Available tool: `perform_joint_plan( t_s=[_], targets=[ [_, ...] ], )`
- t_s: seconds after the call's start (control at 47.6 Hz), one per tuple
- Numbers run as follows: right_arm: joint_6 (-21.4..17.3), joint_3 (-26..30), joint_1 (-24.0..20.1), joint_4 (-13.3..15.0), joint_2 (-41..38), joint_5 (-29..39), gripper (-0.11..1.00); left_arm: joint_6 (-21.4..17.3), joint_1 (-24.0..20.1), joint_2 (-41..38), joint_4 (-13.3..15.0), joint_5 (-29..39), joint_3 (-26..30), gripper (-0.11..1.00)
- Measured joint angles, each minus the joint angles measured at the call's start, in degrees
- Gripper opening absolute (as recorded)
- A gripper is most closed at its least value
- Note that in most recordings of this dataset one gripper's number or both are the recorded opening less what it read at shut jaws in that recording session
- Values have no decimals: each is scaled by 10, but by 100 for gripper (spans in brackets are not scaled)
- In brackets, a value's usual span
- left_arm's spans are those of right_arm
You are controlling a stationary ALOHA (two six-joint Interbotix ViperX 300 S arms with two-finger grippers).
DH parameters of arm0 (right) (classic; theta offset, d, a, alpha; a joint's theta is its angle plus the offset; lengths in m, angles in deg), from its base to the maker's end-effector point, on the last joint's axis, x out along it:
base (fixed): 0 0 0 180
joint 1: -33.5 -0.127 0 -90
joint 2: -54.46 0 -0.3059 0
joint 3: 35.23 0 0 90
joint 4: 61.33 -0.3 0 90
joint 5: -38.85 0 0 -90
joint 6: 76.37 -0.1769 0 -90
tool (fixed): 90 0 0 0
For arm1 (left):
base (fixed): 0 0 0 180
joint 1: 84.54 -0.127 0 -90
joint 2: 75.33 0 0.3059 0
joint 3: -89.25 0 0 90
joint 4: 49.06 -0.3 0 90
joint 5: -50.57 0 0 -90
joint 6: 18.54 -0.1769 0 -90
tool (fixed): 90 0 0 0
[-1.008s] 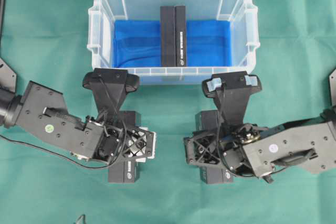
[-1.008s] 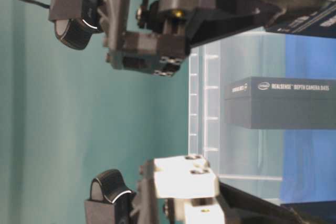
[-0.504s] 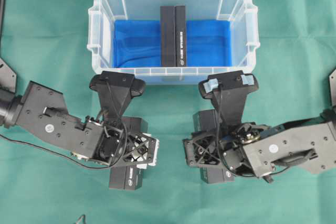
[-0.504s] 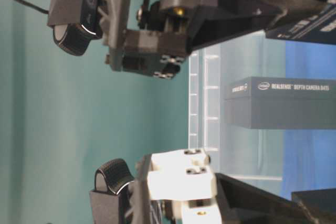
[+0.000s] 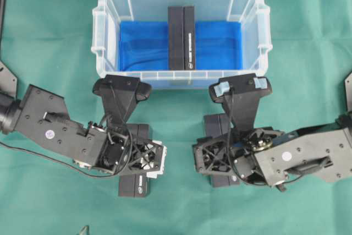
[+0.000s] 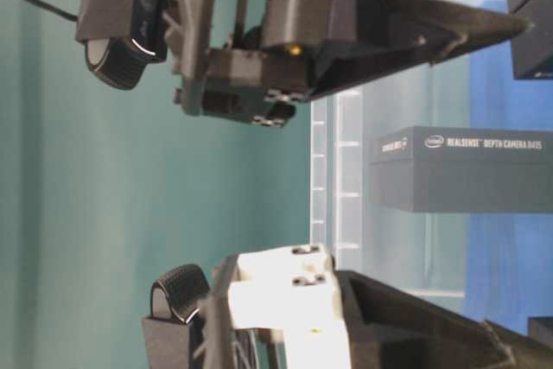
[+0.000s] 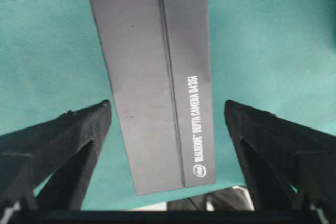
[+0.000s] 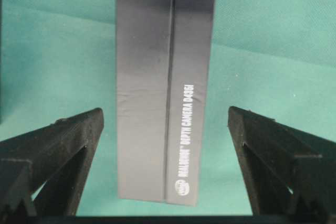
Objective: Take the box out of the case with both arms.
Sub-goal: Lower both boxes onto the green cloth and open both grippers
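The clear case [image 5: 104, 31] with a blue liner stands at the back centre. One black box [image 5: 181, 37] stands on edge inside it and also shows in the table-level view [image 6: 458, 170]. A second black box [image 7: 157, 77] lies on the green cloth between the open fingers of my left gripper [image 7: 167, 106], untouched. A third black box [image 8: 163, 87] lies the same way under my open right gripper [image 8: 165, 111]. In the overhead view the left gripper [image 5: 137, 160] and the right gripper [image 5: 217, 158] hang over these boxes [image 5: 135, 185] [image 5: 217, 127], in front of the case.
Green cloth [image 5: 308, 97] covers the whole table. The case's front wall [image 5: 181, 75] is just beyond both wrist cameras. Black mounts sit at the far left edge [image 5: 6, 81] and the far right edge [image 5: 347, 86].
My left gripper has shifted a little right and toward the table's front. In the table-level view the box by the upper fingers now shows only a corner. Both grippers have opened wider.
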State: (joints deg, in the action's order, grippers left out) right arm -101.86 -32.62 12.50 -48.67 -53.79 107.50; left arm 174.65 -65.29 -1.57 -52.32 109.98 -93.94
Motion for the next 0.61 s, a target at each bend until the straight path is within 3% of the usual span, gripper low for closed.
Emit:
perform_joint_plan(
  t_s=[0.336, 0.609],
  targets=[
    [1, 18, 0, -3, 1, 2, 93, 3, 0, 12, -1, 20, 22, 90],
    [15, 41, 2, -4, 36, 50, 93, -4, -2, 54, -8, 119, 73, 90]
  ],
)
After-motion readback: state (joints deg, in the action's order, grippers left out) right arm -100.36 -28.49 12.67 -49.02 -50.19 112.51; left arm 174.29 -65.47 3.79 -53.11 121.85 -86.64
